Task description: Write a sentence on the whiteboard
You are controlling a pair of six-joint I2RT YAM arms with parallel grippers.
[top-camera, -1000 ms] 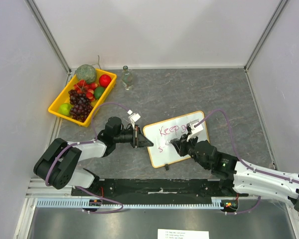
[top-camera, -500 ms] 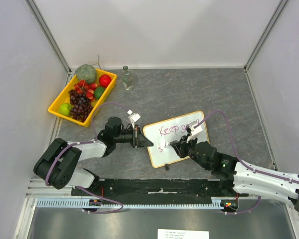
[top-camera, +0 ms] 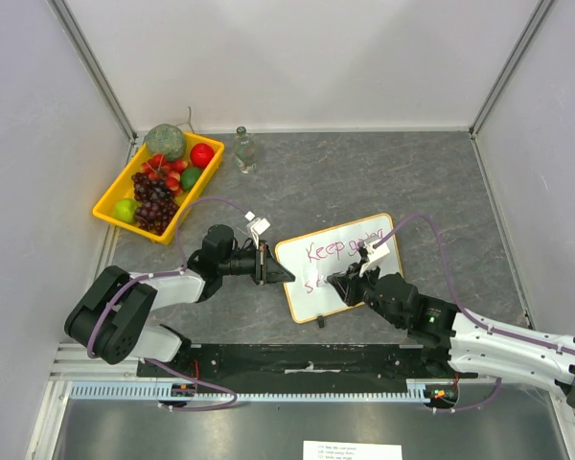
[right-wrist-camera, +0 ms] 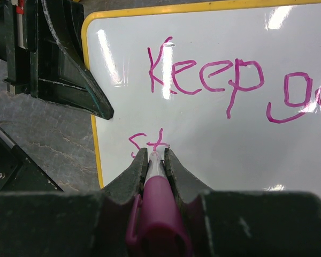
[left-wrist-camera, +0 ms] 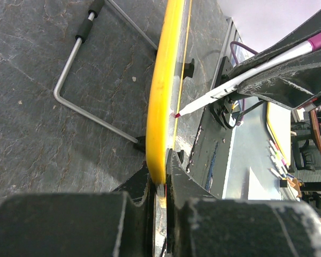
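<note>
At the far left sits a yellow plastic tray (top-camera: 116, 180) heaped with fruit, and just right of it, near the back wall, stands a small clear glass bottle (top-camera: 244, 151). Both are well apart from the work. On the grey stone-patterned table (top-camera: 364, 182) the left gripper (top-camera: 280, 272) lies low, its fingers pressed together on the left edge of the small white whiteboard (top-camera: 311, 302) with a thin yellow-orange frame. The whiteboard lies near the front middle of the table, between the two arms. It reads "Keep going" in magenta, with "St" below. From the right, the right gripper (right-wrist-camera: 156, 158) pinches a magenta marker (right-wrist-camera: 158, 206), whose tip touches the board at the "t".
</note>
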